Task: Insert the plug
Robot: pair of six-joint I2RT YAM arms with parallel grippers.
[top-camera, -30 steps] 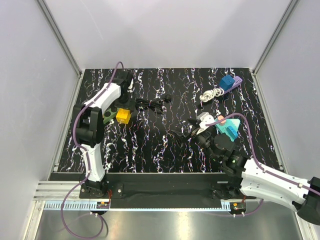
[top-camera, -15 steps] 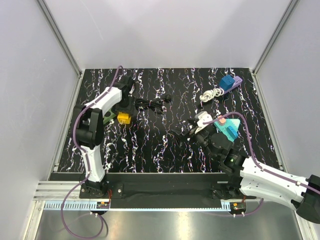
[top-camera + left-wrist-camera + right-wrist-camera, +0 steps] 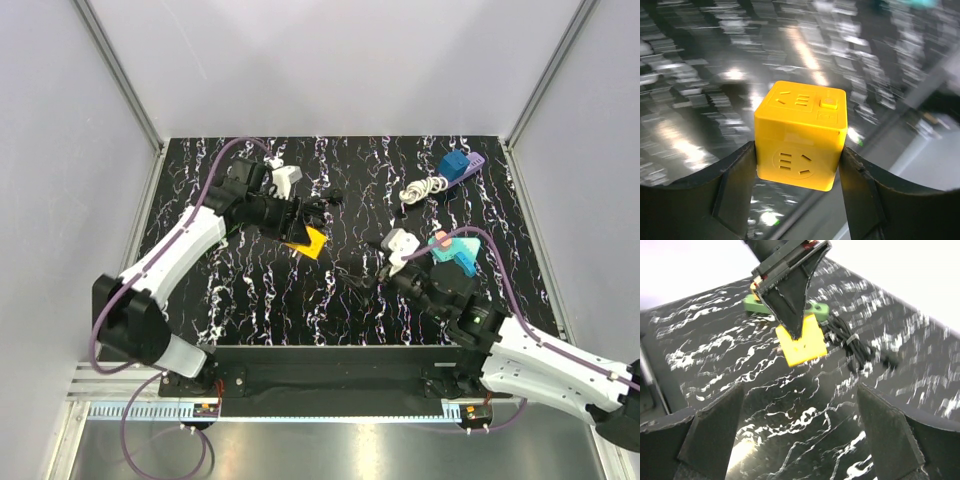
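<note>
So far we held only the yellow socket cube (image 3: 800,135) in the left tool (image 3: 797,172); the right tool (image 3: 799,427) gaped empty, the black plug (image 3: 888,360) uninserted.

Robot lab test cell, plain grey wall panels (image 3: 330,60) in aluminium frame posts (image 3: 120,75) beyond the jaws, black marbled bench (image 3: 330,300) beneath them, purple cables (image 3: 123,425) and metal rail (image 3: 110,378) behind.

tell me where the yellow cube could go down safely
Bare marble near-centre, between the yellow cube and the table's front edge; also the back strip beyond the black cable. Crowded right: white cable, blue cube, teal triangular piece, right gripper.
</note>
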